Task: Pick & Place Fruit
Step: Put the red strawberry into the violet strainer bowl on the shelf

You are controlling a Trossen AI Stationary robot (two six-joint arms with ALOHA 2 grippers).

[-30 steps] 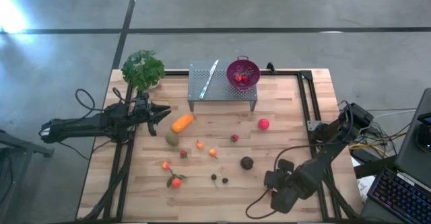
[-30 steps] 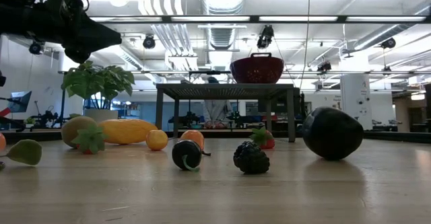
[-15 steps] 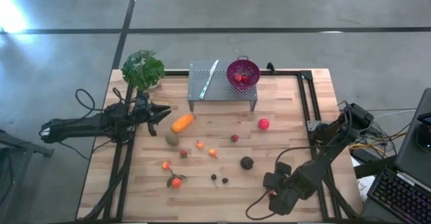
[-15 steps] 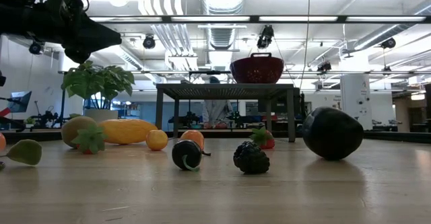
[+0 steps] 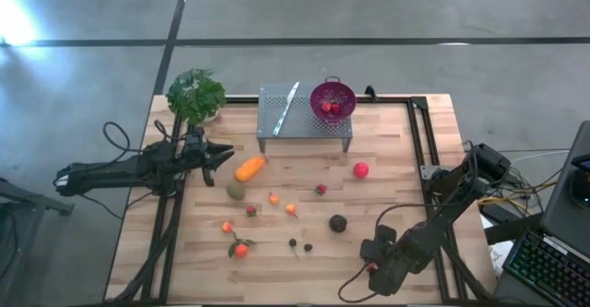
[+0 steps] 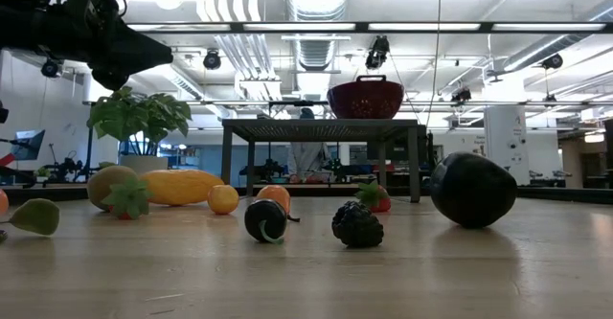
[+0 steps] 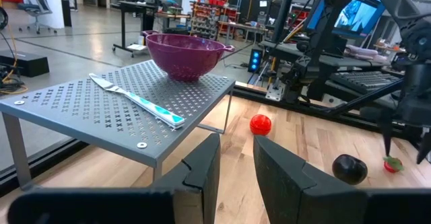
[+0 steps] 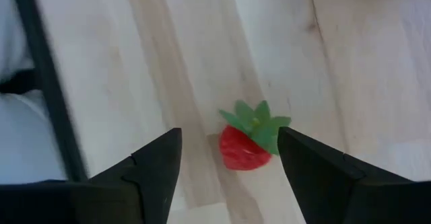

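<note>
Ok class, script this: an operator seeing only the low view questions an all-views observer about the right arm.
Operator: Where is the right tool?
Observer: The right tool hangs near the table edge farthest from the colander.
Operator: Is it over anything?
Observer: Yes. It is open, above a strawberry lying on the wood.
Operator: Is the colander empty?
Observer: No, the purple colander holds red pieces.
</note>
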